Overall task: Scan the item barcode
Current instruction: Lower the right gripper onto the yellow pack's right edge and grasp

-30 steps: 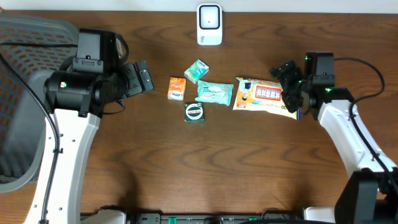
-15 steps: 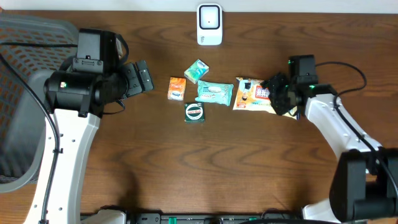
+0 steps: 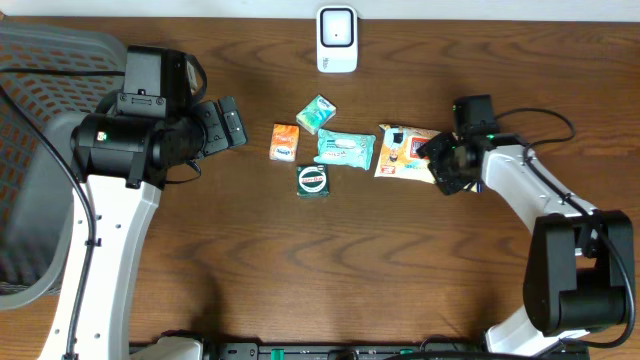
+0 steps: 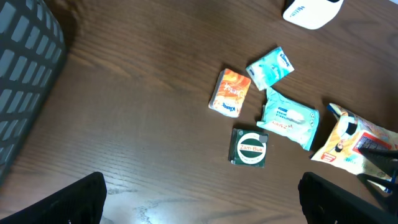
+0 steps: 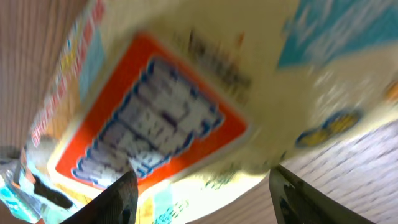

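Yellow and orange, the snack packet (image 3: 405, 152) lies flat on the wooden table (image 3: 400, 270). Just left of it sit a wipes pack (image 3: 346, 148), a teal tissue pack (image 3: 316, 113), an orange pack (image 3: 285, 141) and a dark green box (image 3: 313, 180). The white scanner (image 3: 337, 39) stands well beyond. The right gripper (image 3: 440, 165) covers the packet's right end, a finger on either side; whether it clamps cannot be told. The left gripper (image 3: 225, 125), well left of the packet, hangs with its jaws wide apart.
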